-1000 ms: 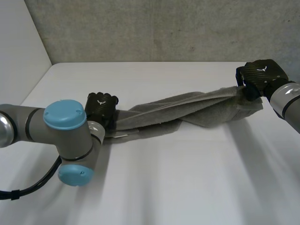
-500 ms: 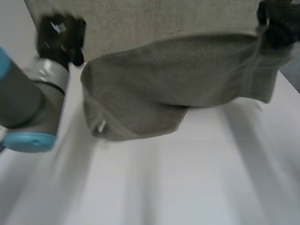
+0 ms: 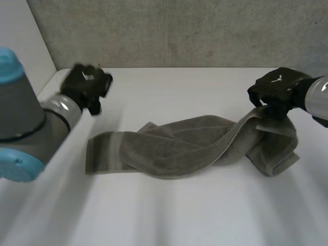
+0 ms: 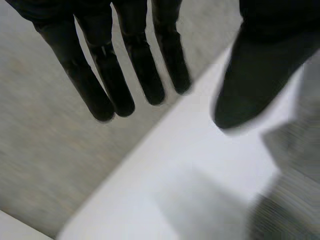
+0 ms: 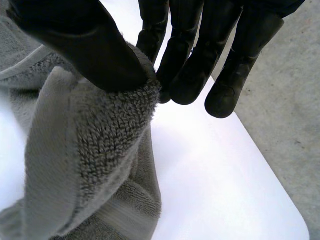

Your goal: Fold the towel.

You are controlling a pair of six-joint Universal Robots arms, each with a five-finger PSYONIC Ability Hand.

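The grey towel [image 3: 179,146] lies twisted across the white table [image 3: 179,215], its left end flat and free. My right hand [image 3: 274,92] holds the towel's right end a little above the table. In the right wrist view its thumb [image 5: 90,45] pinches the towel's [image 5: 90,150] edge against the fingers. My left hand [image 3: 87,84] hovers near the table's far left corner, apart from the towel. In the left wrist view its fingers [image 4: 105,75] are straight and spread with nothing between them, and a bit of towel [image 4: 300,165] shows beyond the thumb.
A grey wall [image 3: 179,31] stands along the table's far edge. My left arm with its light-blue cap [image 3: 15,169] reaches over the table's left side. Bare table lies in front of the towel.
The left hand has let go of the towel's left end and pulled away to the far left. The towel, held spread in the air before, has dropped onto the table. The right hand keeps its grip.
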